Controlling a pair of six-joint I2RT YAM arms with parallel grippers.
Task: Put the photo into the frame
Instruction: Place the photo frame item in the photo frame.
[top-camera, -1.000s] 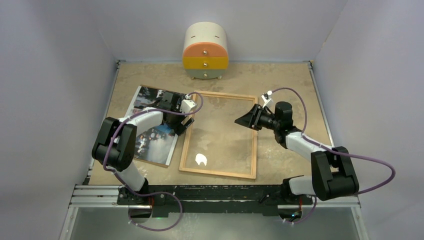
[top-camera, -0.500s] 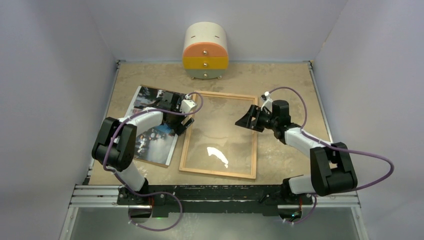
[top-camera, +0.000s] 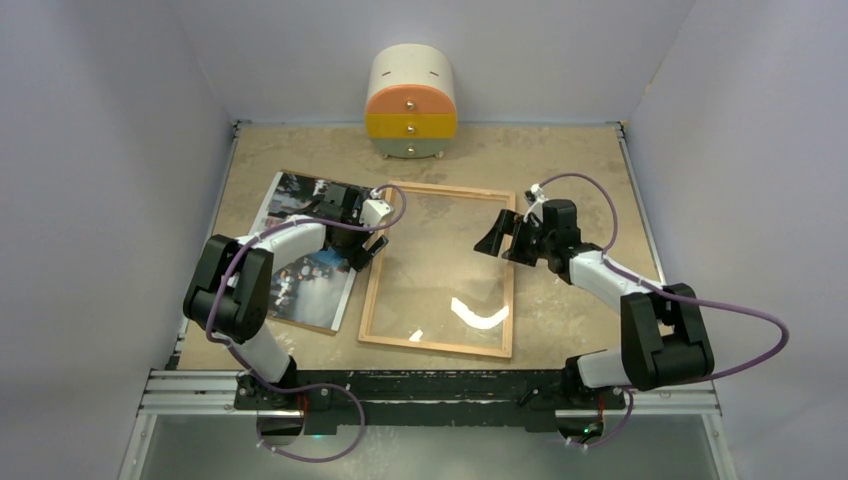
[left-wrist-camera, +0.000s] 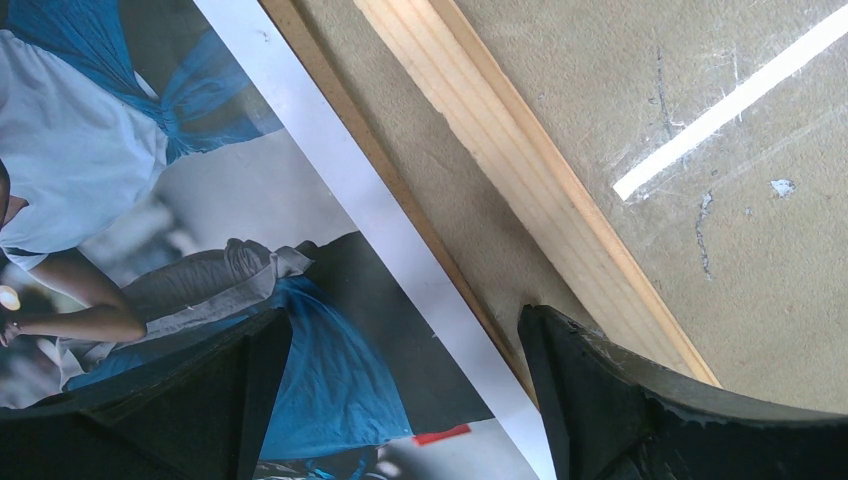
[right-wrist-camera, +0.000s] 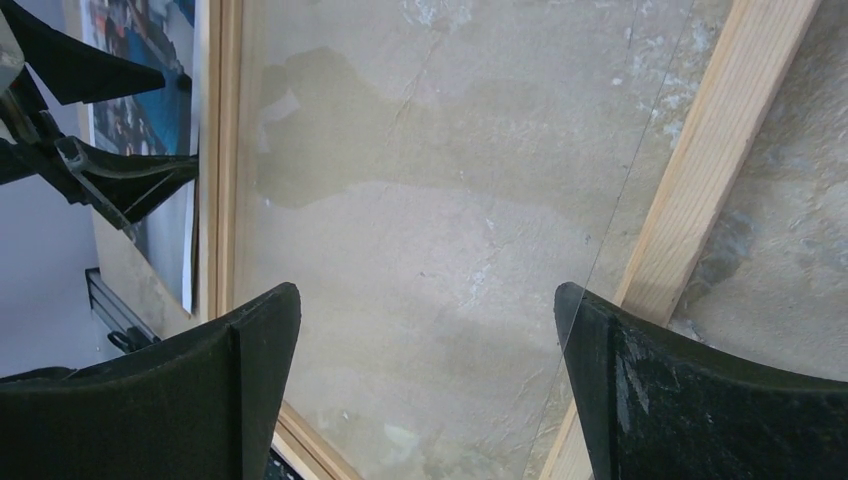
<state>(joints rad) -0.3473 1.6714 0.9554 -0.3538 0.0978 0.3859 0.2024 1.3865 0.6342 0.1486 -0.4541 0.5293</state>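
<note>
Top external view: photo (top-camera: 300, 285) lies flat just left of wooden frame (top-camera: 437, 344), not inside. Spread-wide, empty left gripper (top-camera: 373, 243) straddles photo's edge, likely to pinch it. The right gripper (top-camera: 494, 238), also spread and empty, hangs over frame's right rail.

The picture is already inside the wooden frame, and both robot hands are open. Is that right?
Not quite. The photo is not inside the frame; it lies flat beside it, on the left arm's side, as the top external view shows. The left gripper and the right gripper are both open.
</note>
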